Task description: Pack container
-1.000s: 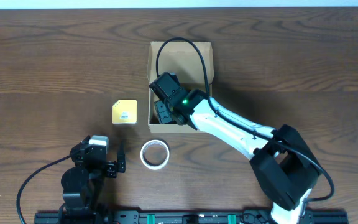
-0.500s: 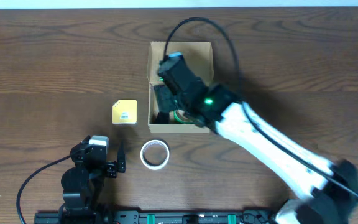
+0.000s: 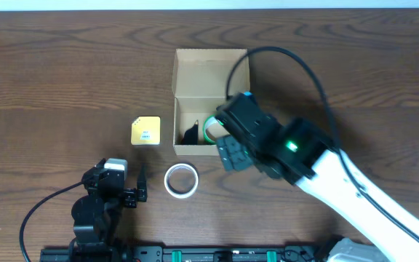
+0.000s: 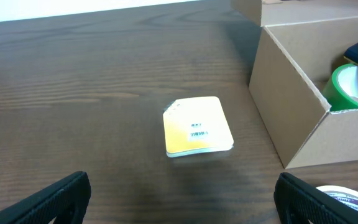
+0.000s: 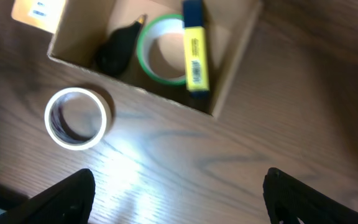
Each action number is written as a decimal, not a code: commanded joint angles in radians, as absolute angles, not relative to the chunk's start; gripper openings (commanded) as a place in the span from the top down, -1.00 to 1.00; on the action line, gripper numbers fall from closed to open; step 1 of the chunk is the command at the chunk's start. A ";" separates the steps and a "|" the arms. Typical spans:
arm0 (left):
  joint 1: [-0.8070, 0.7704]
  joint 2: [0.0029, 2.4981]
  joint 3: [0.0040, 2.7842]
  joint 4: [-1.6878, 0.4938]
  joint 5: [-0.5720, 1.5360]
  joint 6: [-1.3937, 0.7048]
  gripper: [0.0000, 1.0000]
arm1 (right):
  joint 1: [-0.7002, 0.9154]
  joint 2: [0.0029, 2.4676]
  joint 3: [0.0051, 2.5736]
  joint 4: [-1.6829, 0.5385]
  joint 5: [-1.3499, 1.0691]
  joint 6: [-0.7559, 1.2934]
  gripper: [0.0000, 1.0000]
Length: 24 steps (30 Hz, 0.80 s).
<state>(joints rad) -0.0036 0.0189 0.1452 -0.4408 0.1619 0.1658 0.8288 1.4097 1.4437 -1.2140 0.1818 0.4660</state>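
The brown cardboard container (image 3: pixel 209 73) stands open at the table's middle, flap lid at the far side. In the right wrist view it (image 5: pixel 229 81) holds a green tape roll (image 5: pixel 163 51), a yellow marker with a blue cap (image 5: pixel 194 53) and a black item (image 5: pixel 117 50). My right gripper (image 3: pixel 231 154) is open and empty, above the table just past the box's front right corner. My left gripper (image 3: pixel 141 185) is open and empty, low at the front left. A white tape roll (image 3: pixel 181 180) lies on the table in front of the box.
A small yellow square pad (image 3: pixel 145 131) lies left of the box; it also shows in the left wrist view (image 4: pixel 197 126). The white roll (image 5: pixel 76 118) sits close to the box's front wall. Black cables arc over the right arm.
My right gripper has come out of the box and moved to the front right, open and empty. The green roll inside now shows. The left arm has not moved.
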 commanded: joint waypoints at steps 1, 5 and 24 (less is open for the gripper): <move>0.000 0.018 0.128 -0.444 0.174 0.180 -0.91 | 0.833 1.259 1.357 -1.192 0.226 0.447 -0.74; 0.000 0.018 0.128 -0.444 0.174 0.180 -0.91 | 0.832 0.999 1.168 -1.140 0.309 0.492 -0.73; 0.000 0.018 0.128 -0.444 0.174 0.179 -0.91 | 0.797 0.376 0.844 -1.089 0.652 0.273 -0.98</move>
<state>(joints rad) -0.0036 0.0189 0.1452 -0.4412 0.1619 0.1654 0.8268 0.3847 0.9154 -1.1187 0.5545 0.3935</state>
